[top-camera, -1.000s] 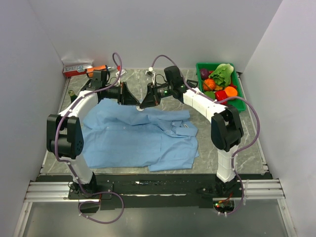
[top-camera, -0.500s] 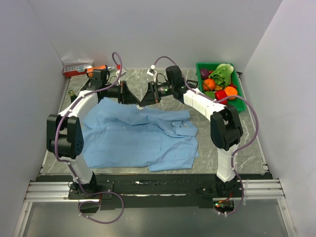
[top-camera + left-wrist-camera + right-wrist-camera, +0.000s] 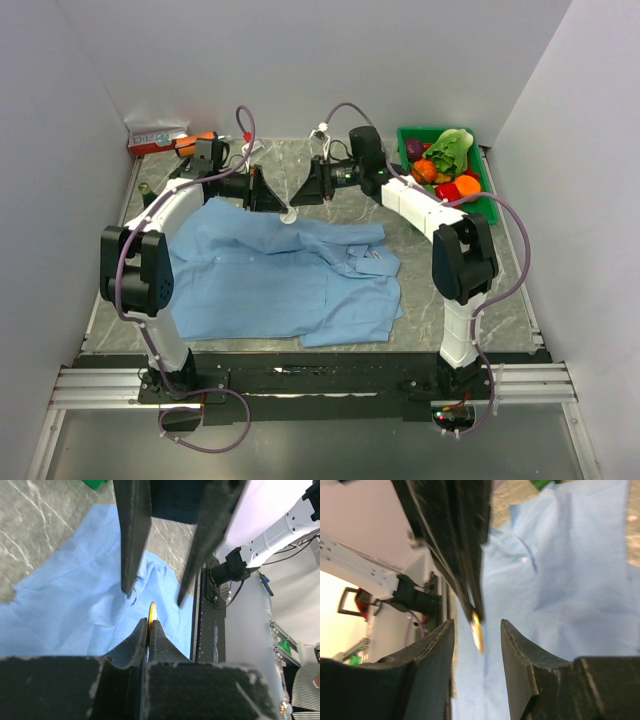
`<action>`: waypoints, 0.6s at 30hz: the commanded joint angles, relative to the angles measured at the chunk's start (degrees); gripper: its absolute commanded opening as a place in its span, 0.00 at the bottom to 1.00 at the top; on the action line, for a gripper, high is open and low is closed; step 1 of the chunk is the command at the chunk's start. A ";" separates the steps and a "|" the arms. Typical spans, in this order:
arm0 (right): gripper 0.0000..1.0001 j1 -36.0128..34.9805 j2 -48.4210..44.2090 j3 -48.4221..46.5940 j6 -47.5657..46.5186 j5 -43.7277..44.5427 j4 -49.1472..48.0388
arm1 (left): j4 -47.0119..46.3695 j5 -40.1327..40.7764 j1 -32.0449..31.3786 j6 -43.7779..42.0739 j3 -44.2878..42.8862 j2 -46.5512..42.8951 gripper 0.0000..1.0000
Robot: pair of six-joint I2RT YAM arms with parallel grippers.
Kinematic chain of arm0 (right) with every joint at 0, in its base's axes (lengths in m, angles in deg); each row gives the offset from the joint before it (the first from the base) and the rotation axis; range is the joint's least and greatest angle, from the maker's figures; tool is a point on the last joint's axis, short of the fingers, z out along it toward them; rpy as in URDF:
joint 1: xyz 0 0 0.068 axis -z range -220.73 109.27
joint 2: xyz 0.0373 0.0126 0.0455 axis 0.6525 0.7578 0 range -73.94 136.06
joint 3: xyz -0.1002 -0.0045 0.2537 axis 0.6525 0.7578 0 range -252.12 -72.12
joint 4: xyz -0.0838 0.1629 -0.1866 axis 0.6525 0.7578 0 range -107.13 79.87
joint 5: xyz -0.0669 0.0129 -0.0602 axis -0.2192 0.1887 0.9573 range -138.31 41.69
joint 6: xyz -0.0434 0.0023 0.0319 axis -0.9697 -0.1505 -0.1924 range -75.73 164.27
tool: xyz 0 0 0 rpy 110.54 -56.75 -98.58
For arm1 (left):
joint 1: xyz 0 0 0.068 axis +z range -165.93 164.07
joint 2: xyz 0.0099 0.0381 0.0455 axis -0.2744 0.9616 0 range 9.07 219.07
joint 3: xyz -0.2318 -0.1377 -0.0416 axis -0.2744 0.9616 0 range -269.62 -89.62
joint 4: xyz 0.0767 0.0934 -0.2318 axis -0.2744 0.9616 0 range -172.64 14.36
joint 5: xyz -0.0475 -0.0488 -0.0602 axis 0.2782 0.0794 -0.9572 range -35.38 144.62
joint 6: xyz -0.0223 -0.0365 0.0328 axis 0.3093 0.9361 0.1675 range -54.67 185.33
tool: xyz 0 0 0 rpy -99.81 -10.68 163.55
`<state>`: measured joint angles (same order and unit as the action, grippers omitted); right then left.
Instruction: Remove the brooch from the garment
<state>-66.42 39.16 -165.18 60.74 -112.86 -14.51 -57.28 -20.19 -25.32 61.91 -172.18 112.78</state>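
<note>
Left gripper [image 3: 148, 626]: you have it clenched on the edge of the gold brooch [image 3: 151, 614] | Right gripper [image 3: 477, 624]: your jaws stand apart, one on either side of the brooch, gripping nothing | Brooch: over the far edge of the light blue shirt [image 3: 280, 275]; contact with the cloth can't be told

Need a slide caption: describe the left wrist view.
Left gripper shut on the gold brooch, edge-on over the light blue shirt, right gripper open just beyond.
</note>
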 commanded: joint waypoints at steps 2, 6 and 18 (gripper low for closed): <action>0.50 2.40 -3.33 -2.30 -12.15 0.31 9.41 | 0.74 -3.76 0.60 -2.04 -5.15 0.01 0.01; 0.50 2.23 -2.88 -3.01 -13.57 -0.48 9.43 | -2.77 -4.65 0.77 1.39 -5.06 -0.16 0.01; 0.49 1.44 -2.53 -3.45 -10.67 -2.15 5.74 | -7.26 -3.68 0.77 6.67 -5.85 0.80 0.01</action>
<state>-64.61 38.94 -165.88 50.00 -113.02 -6.58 -60.69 -22.09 -24.68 65.80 -175.57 112.95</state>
